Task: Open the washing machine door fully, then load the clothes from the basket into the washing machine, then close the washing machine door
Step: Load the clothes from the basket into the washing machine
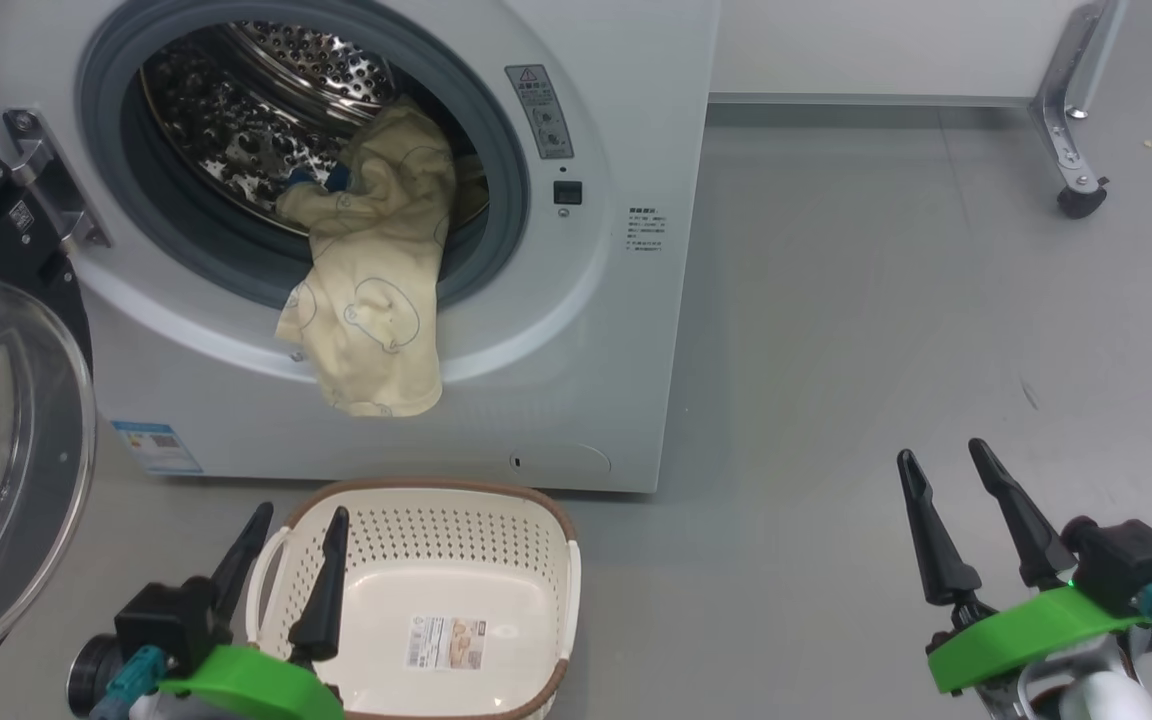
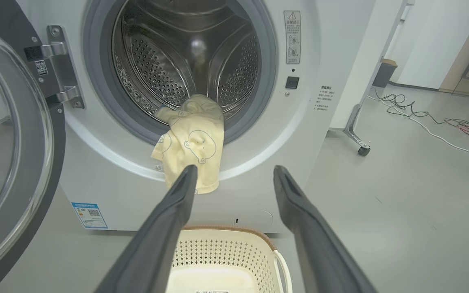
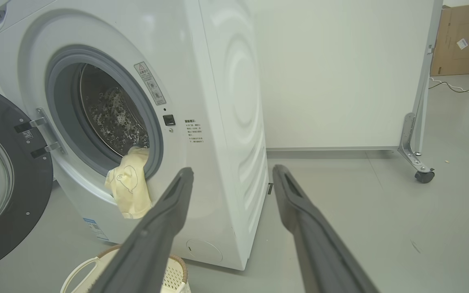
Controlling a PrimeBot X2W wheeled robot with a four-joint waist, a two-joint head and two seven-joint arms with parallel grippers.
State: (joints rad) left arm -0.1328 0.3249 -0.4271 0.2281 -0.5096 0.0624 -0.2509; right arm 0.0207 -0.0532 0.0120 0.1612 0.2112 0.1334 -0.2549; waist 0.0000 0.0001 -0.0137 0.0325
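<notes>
pale cream-yellow clothes [image 1: 371,290] with thin line drawings; hanging over gasket

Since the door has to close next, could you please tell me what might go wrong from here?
1. The clothes hang out over the gasket and down the front; closing the washing machine door now would likely trap them.
2. Only partly inside, they may slip down toward the basket.
</notes>
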